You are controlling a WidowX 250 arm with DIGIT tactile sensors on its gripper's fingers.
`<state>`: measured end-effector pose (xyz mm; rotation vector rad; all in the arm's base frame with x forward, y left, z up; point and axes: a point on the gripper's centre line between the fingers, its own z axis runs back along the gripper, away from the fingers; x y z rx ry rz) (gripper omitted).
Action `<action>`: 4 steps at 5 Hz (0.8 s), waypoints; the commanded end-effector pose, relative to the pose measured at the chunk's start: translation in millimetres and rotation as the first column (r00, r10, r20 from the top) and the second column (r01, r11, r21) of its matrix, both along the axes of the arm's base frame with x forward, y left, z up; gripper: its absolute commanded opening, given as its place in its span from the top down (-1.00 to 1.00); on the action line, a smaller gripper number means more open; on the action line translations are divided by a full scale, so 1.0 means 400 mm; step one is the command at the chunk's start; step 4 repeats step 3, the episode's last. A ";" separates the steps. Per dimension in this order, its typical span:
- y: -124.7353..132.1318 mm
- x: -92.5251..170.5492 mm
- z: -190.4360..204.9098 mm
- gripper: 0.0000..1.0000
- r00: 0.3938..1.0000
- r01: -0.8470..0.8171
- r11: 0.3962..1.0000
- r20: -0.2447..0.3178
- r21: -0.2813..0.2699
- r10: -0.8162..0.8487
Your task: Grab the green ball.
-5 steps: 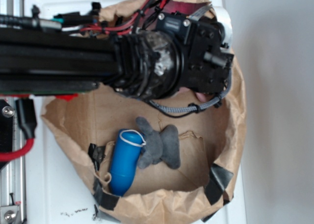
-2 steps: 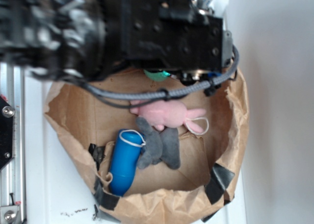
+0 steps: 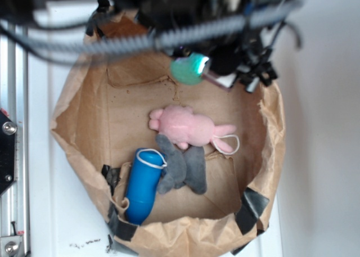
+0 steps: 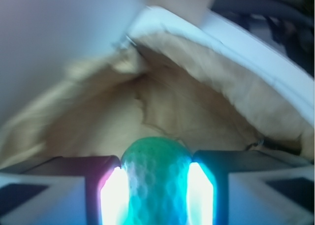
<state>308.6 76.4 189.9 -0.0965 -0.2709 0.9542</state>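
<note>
Fingers (image 4: 114, 195) of the gripper (image 4: 156, 193) press on both sides of the green ball (image 4: 155, 178), clamped tight, the ball lifted above the paper bag (image 3: 79, 127). Below on the bag floor lie a pink bunny (image 3: 188, 126), a grey plush (image 3: 183, 168) touching it, and a blue cylinder (image 3: 142, 185) beside that.

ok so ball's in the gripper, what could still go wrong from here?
1. The green ball is round and sits between two flat fingers; it might squirt out.
2. The gripper is near the paper bag's rim, and loose cables hang there; either could snag.
3. If dropped, it likely falls back in beside the pink bunny.
</note>
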 end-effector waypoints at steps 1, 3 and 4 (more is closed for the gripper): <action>-0.045 0.025 0.105 1.00 0.971 0.235 0.970 0.051 -0.057 -0.233; -0.084 -0.030 0.149 1.00 0.932 0.353 0.935 0.080 0.026 -0.354; -0.084 -0.030 0.149 1.00 0.932 0.353 0.935 0.080 0.026 -0.354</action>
